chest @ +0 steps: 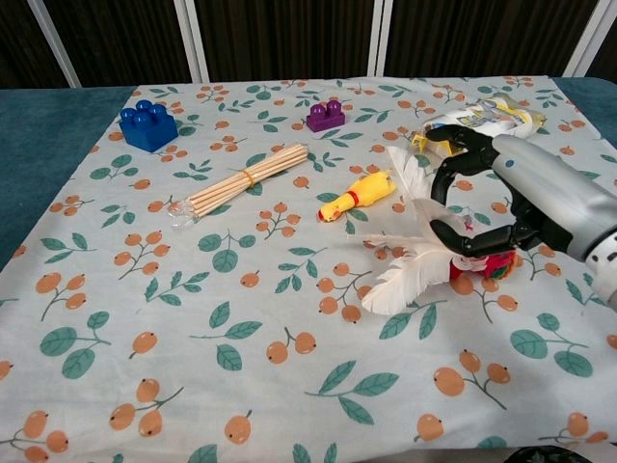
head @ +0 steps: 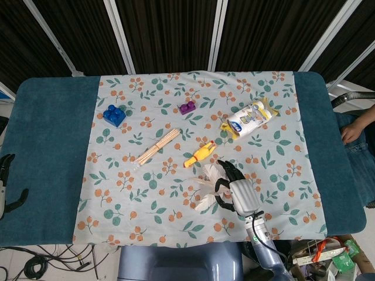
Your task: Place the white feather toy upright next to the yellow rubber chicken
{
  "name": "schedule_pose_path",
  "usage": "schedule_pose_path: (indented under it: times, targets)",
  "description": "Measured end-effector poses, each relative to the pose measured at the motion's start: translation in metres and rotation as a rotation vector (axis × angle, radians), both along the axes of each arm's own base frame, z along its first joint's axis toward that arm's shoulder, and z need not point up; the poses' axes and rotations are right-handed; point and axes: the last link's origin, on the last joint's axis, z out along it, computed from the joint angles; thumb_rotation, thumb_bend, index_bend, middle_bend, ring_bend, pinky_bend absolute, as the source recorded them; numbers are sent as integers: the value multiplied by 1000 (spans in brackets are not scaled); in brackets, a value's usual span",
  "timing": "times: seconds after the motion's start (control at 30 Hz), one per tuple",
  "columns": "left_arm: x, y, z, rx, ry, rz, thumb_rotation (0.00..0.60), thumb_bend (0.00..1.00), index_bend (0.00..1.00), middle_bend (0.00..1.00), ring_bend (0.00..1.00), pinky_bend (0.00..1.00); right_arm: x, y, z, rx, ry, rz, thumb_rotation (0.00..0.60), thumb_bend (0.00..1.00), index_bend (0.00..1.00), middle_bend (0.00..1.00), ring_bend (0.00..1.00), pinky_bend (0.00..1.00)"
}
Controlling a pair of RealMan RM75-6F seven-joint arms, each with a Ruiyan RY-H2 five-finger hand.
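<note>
Bright, even overhead light — soft shadows, both views sharp.

Your right hand [chest: 501,207] has a smooth silver-grey shell over its back, and glossy black segmented fingers [chest: 453,178]. A black cable runs along the grey forearm behind it. Your left hand [head: 7,186] shows only dark fingers and a pale grey body.
</note>
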Motion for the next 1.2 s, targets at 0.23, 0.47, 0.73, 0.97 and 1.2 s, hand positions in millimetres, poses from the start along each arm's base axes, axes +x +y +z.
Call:
schedule_pose_path:
  times: [0.23, 0.47, 0.73, 0.97, 1.2]
  targets:
    - [0, 0, 0, 0, 1, 0, 600, 316, 37, 58, 12, 50, 10, -16, 12, 12, -28, -4, 600, 351, 629, 50, 42, 152]
    - [0, 0, 0, 0, 0, -1, 600, 315, 37, 58, 12, 50, 22, -34, 22, 31, -45, -9, 600, 351, 629, 50, 42, 152]
    - [0, 0, 0, 0, -1, -1, 600, 316, 37, 58, 12, 50, 30, -47, 26, 23, -25, 2, 600, 351, 629, 50, 42, 151]
    - [0, 0, 0, -1, -1, 1, 600, 316, 37, 58, 12, 50, 38, -59, 29, 17, -37, -2, 600, 351, 629, 50, 42, 152]
    - [0, 0, 0, -1, 0, -1, 600, 316, 37, 58, 12, 50, 38, -64, 31, 5, -45, -18, 600, 351, 629, 50, 44, 152]
